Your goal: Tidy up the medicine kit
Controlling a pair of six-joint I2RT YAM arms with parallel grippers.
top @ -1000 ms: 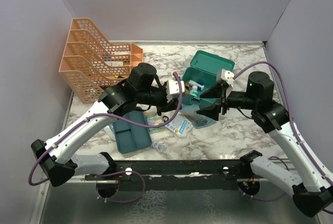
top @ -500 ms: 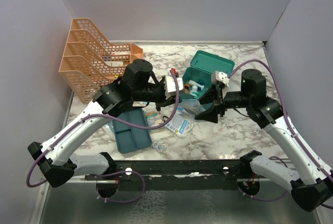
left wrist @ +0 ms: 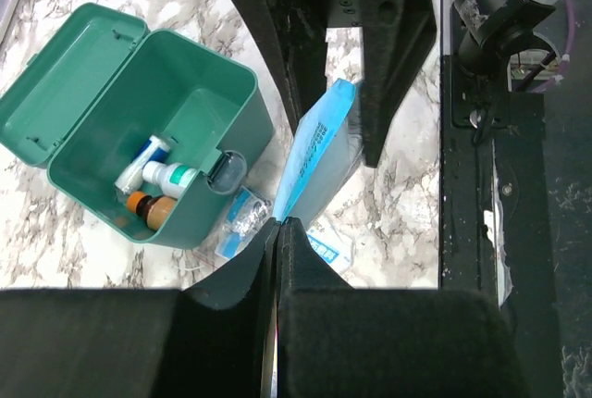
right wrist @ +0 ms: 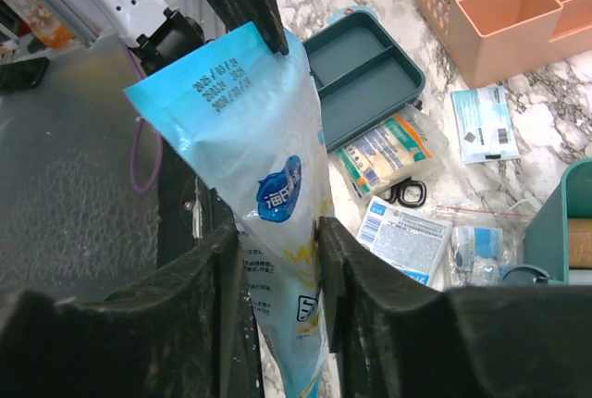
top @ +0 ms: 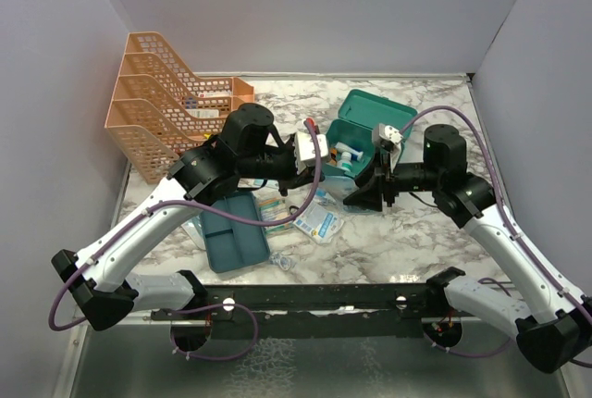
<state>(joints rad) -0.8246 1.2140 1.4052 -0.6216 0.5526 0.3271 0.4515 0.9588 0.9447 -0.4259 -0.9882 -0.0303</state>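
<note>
On the marbled surface (top: pixel 416 231), the teal plastic medicine kit (top: pixel 375 113) holds few bottles (left wrist: pixel 171 176); sachets (right wrist: pixel 402 227) lie outside. The left tool (left wrist: pixel 277 227) clamps and the right tool (right wrist: pixel 276 231) closes around a light-blue plastic packet (right wrist: pixel 268 139).

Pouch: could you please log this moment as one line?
left jaws: shut on pouch corner | right jaws: flanking pouch, grip unclear | kit: open, bottles inside

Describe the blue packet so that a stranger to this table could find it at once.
Start at the open teal box at the back of the marble table. Just in front of it, the blue packet hangs between the left gripper, which pinches its corner, and the right gripper. Unlike the white packets lying flat, it is long, blue and held up.
</note>
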